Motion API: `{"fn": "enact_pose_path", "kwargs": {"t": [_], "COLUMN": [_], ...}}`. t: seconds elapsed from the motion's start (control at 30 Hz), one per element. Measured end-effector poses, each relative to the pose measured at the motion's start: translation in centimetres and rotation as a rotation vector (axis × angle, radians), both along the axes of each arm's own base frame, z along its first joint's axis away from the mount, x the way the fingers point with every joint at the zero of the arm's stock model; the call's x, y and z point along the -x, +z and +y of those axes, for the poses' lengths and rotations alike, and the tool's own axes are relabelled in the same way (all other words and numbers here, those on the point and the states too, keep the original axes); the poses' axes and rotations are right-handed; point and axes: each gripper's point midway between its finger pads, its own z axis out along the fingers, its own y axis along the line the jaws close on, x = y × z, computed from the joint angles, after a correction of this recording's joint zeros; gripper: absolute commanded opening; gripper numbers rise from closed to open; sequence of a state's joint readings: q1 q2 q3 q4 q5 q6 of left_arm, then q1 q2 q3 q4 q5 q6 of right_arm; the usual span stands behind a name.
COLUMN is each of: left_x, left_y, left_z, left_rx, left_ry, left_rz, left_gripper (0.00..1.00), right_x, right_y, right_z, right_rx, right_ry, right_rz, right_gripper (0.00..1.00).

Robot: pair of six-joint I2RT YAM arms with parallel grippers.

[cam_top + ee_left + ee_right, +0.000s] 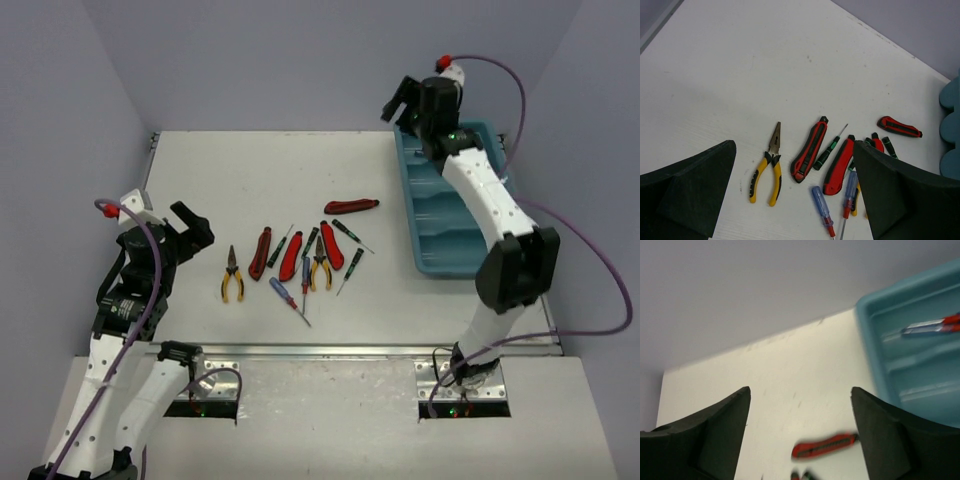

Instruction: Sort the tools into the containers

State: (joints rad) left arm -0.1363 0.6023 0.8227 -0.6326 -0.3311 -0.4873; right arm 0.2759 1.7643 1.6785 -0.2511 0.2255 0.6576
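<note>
Right pincer (800, 395) spread wide, empty, at the teal tray's (440, 215) far end; left pincer (165, 212) gaping beside the desk's (250, 170) tools (292, 257).

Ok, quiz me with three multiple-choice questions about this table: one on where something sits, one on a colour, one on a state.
1. The tray sits:
A) beside the right arm
B) beside the left arm
C) midway between both arms

2. The knife lying nearest the tray is:
A) yellow
B) red
C) blue

3. The left gripper is:
A) clamped shut
B) gripping something
C) open, empty

Answers: 1 A, the tray lies under that arm; 2 B, its handle is red; 3 C, jaws spread with nothing between.
</note>
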Motion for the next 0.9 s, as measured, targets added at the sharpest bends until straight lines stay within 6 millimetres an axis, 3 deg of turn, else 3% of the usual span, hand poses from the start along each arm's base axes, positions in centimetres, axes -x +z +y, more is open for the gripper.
{"fn": "enact_pose_path", "kwargs": {"t": [0.07, 0.13, 0.2, 0.33, 0.43, 0.47, 0.57, 0.73, 0.9], "left_x": [0.0, 0.1, 0.1, 0.1, 0.2, 0.2, 0.3, 0.3, 0.3], "left_y": [0.0, 0.1, 0.2, 0.2, 0.3, 0.3, 0.4, 0.4, 0.4], "left_z": [0.2, 0.4, 0.4, 0.4, 0.4, 0.4, 0.4, 0.4, 0.3], "left_rx": [-0.001, -0.001, -0.001, -0.001, -0.001, 0.000, 0.001, 0.001, 0.003], "left_ry": [0.010, 0.016, 0.017, 0.017, 0.017, 0.017, 0.017, 0.015, 0.012], "left_rz": [-0.002, -0.006, -0.009, -0.010, -0.012, -0.014, -0.021, -0.022, -0.023], "left_gripper": [1.00, 1.00, 1.00, 1.00, 1.00, 1.00, 1.00, 1.00, 1.00], "right_x": [6.8, 13.6, 18.2, 23.4, 25.8, 26.6, 28.3, 28.3, 27.5], "right_y": [-0.5, -2.7, -6.5, -14.9, -20.6, -22.0, -24.8, -25.2, -25.3], "right_z": [6.5, 11.8, 14.5, 17.4, 19.0, 19.3, 20.3, 22.0, 22.4], "right_rx": [0.058, 0.109, 0.167, 0.307, 0.402, 0.428, 0.490, 0.486, 0.457], "right_ry": [0.177, 0.346, 0.456, 0.544, 0.559, 0.565, 0.568, 0.531, 0.476], "right_rz": [0.009, 0.036, 0.113, 0.302, 0.422, 0.453, 0.509, 0.500, 0.495], "right_gripper": [0.54, 0.49, 0.49, 0.47, 0.45, 0.40, 0.34, 0.30, 0.30]}}
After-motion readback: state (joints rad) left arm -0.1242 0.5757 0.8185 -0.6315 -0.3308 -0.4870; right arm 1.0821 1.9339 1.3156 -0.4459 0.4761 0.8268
